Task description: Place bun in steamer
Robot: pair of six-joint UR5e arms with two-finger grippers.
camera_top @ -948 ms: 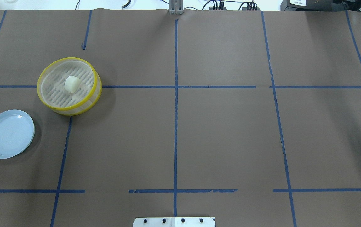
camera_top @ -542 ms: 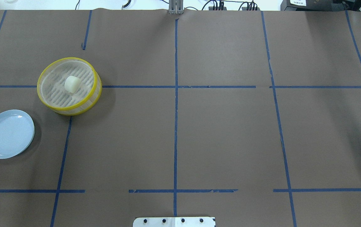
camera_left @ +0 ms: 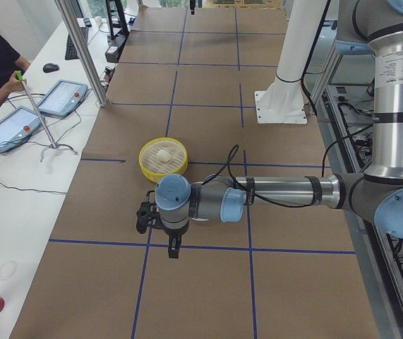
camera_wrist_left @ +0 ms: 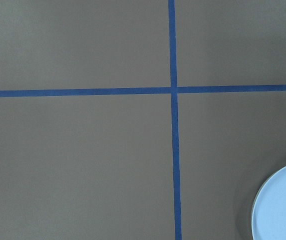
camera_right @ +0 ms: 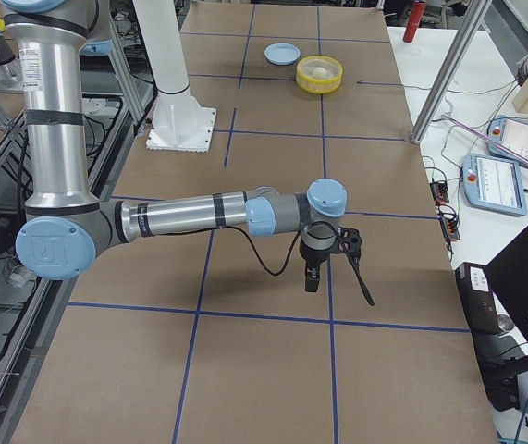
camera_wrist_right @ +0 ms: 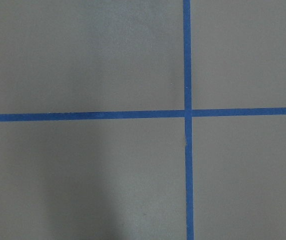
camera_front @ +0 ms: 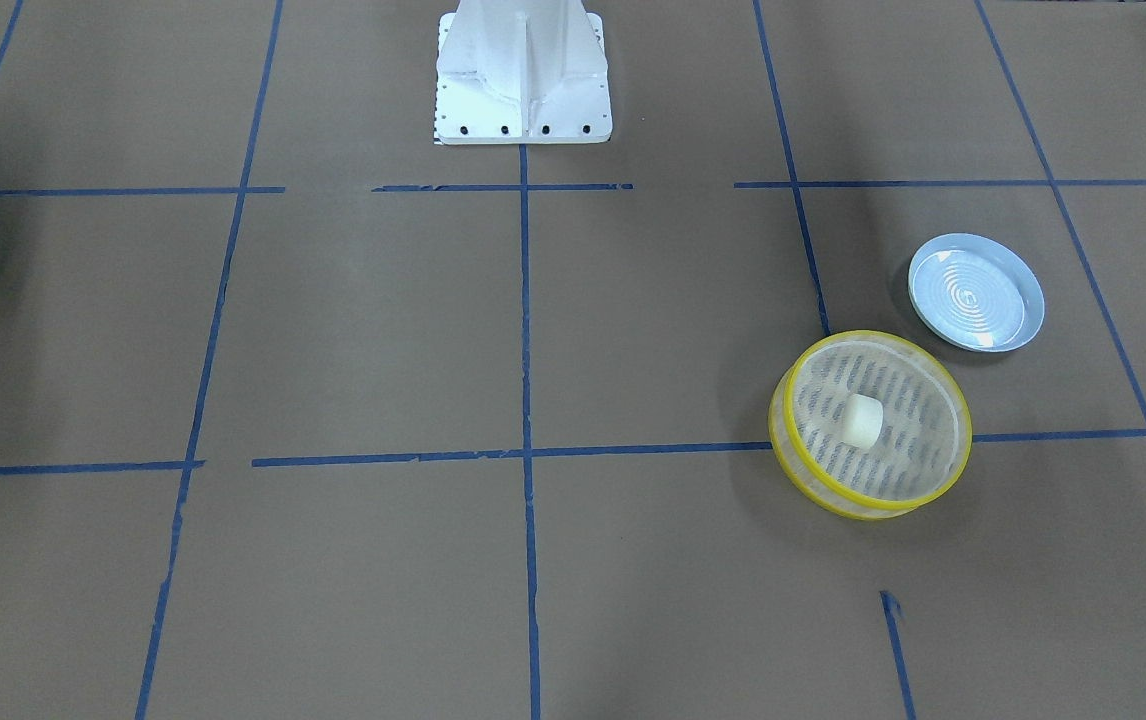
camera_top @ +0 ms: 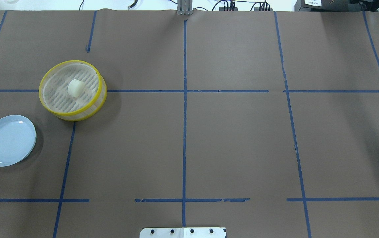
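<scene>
While the bun (camera_top: 76,88) sits cream-white, smooth and blocky near the middle of the steamer (camera_top: 87,111), my left gripper (camera_left: 145,217) hangs near that steamer and my right gripper (camera_right: 354,254) far from it; how far open, I can't tell.

Nothing on the table changes across the last second. Seen from overhead, the bun (camera_top: 76,88), the steamer (camera_top: 57,96) that holds it and the pale blue plate (camera_top: 8,140) show no shift in place or pose against the earlier pictures.
</scene>
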